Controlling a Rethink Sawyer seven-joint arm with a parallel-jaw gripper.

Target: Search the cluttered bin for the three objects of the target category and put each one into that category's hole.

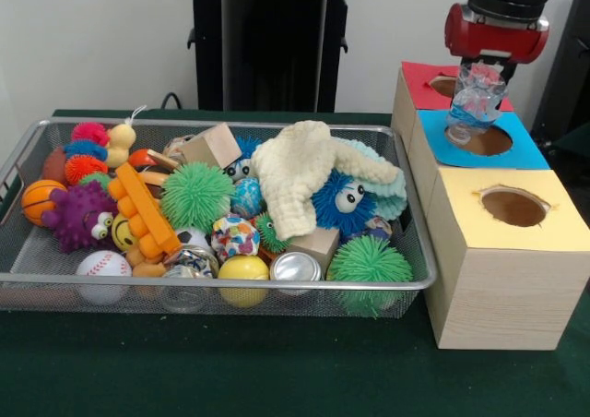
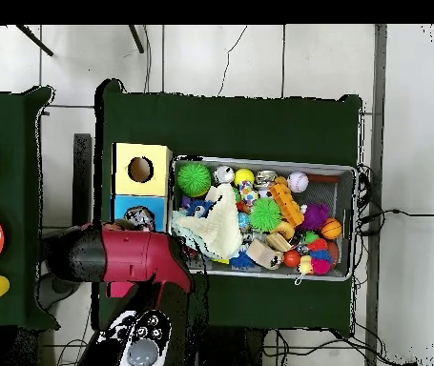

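Note:
A crumpled clear plastic bottle (image 1: pixel 476 103) hangs upright with its base just over the round hole (image 1: pixel 489 142) of the blue-topped box (image 1: pixel 532 148). My gripper (image 1: pixel 483 70) is shut on the bottle's top, under the red wrist. In the overhead view the bottle (image 2: pixel 140 217) shows over the blue box (image 2: pixel 122 205), and the red arm (image 2: pixel 130 255) hides the gripper. The wire bin (image 1: pixel 18 159) holds mixed toys, with a silver can (image 1: pixel 295 268) at its front edge.
A red-topped box (image 1: pixel 419 89) stands behind the blue one and a yellow-topped box (image 1: pixel 562 225) in front, each with a hole. In the bin lie a cream cloth (image 1: pixel 304 172), spiky green balls (image 1: pixel 195 196), a baseball (image 1: pixel 103 268) and wooden blocks (image 1: pixel 212 145).

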